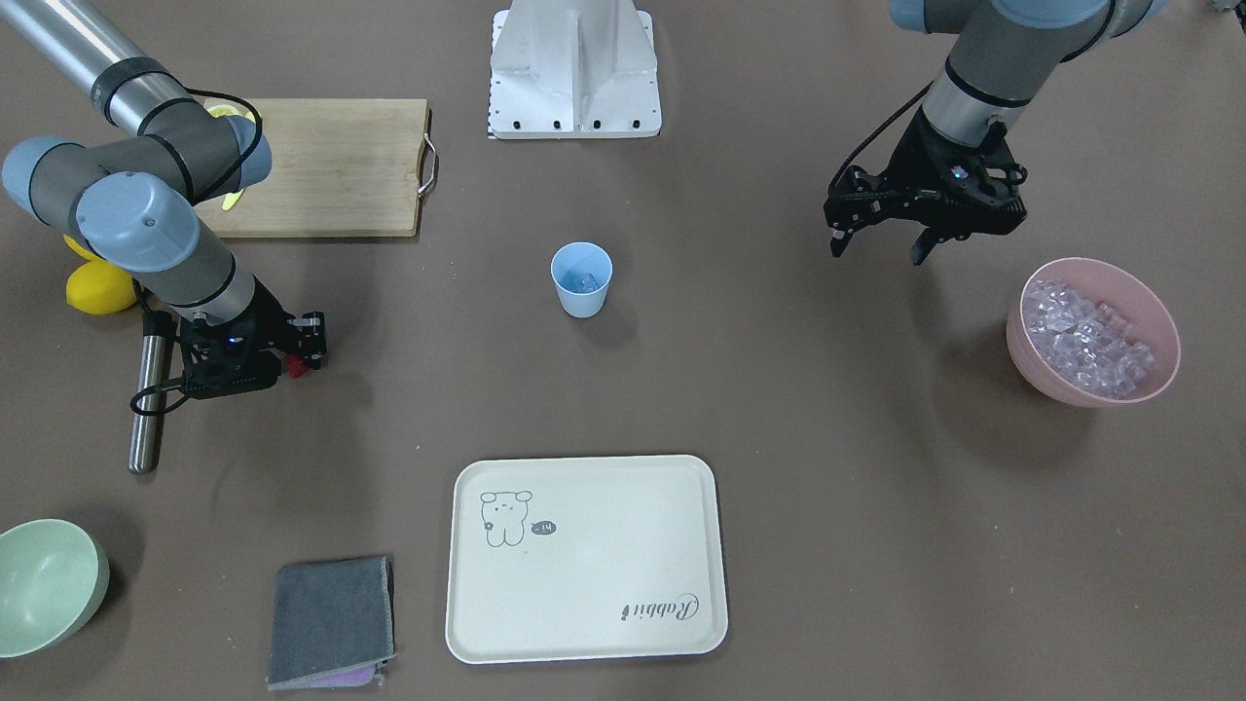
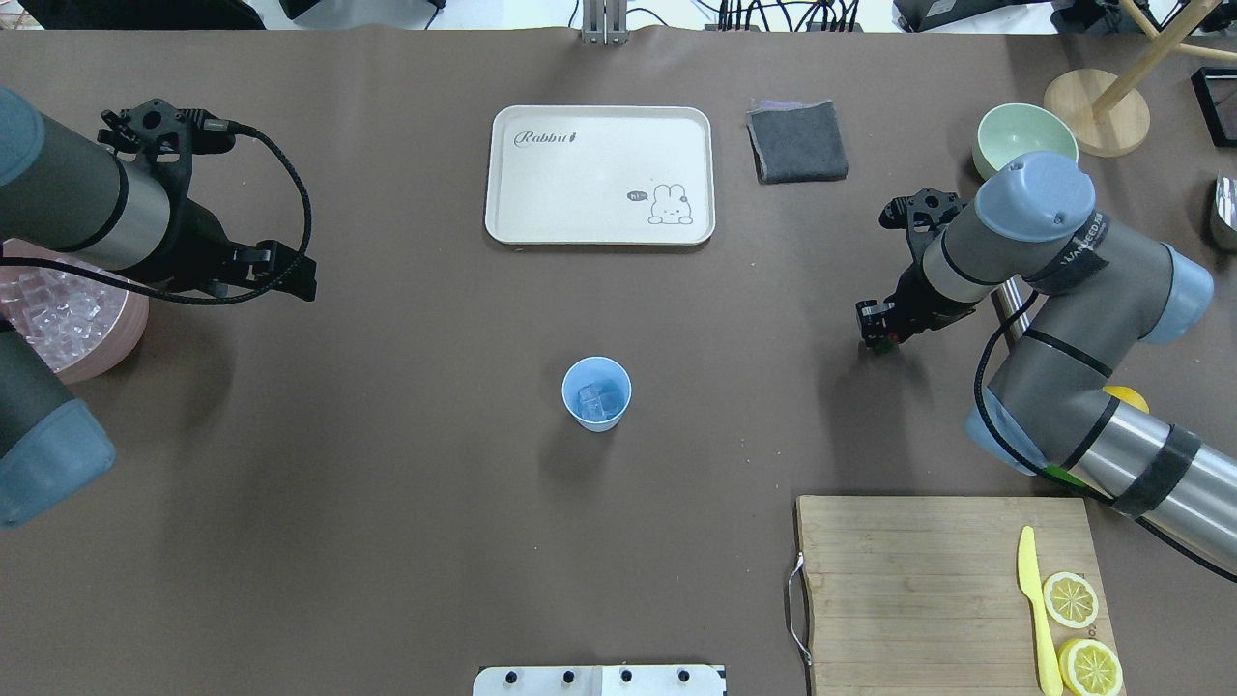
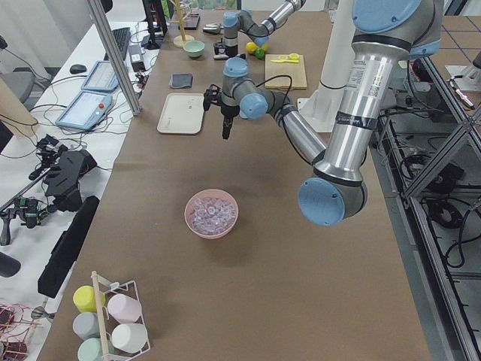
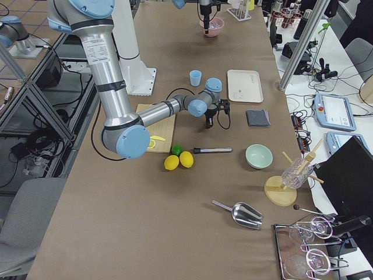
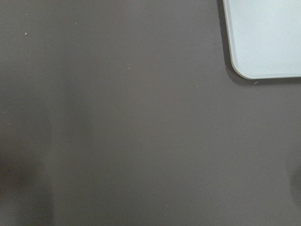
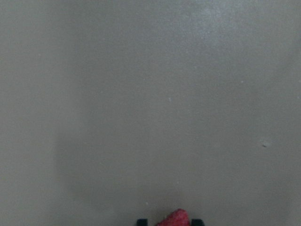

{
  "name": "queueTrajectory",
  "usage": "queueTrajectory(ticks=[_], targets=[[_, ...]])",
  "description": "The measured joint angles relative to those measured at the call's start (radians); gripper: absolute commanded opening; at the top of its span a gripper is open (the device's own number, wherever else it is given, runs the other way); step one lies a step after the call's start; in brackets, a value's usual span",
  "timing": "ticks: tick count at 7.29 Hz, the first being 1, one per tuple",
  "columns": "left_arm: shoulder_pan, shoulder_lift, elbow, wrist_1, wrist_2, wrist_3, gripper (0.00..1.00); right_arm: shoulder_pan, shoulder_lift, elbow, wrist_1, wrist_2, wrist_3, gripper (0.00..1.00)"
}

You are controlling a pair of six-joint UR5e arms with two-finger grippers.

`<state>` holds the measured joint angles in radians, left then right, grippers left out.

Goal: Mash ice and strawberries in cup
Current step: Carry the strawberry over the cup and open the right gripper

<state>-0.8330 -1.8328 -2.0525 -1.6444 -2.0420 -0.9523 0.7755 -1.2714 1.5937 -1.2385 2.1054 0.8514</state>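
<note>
The light blue cup [image 1: 581, 292] stands upright mid-table with a few ice cubes [image 2: 596, 399] in it. More ice [image 1: 1085, 336] fills the pink bowl [image 1: 1024, 352]. My right gripper [image 1: 297, 362] is low over the table and closing on the small red strawberry [image 1: 291, 366], well to the side of the cup. The strawberry's tip shows in the right wrist view [image 6: 174, 219]. My left gripper [image 1: 878, 251] is open and empty. It hangs above the table between the cup and the pink bowl.
A cream tray [image 1: 584, 623], a grey cloth [image 1: 331, 618] and a pale green bowl [image 1: 44, 584] lie on the far side. A wooden board [image 2: 918, 580] holds lemon slices [image 2: 1073, 599] and a yellow knife [image 2: 1032, 599]. A metal rod [image 1: 146, 419] and lemons [image 1: 97, 290] lie by my right arm.
</note>
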Motion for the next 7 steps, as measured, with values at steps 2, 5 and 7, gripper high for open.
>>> queueTrajectory(ticks=[2, 5, 7], targets=[[-0.005, 0.002, 0.001, 0.0, 0.0, 0.013, 0.97, 0.004, 0.009, 0.034, -0.002, 0.006, -0.004, 0.0], [-0.108, 0.09, 0.003, 0.001, -0.018, 0.224, 0.97, 0.022, 0.102, 0.162, -0.078, 0.024, 0.043, 0.0], [-0.253, 0.184, 0.033, 0.001, -0.09, 0.441, 0.97, -0.016, 0.229, 0.183, -0.152, 0.012, 0.132, 0.0]])
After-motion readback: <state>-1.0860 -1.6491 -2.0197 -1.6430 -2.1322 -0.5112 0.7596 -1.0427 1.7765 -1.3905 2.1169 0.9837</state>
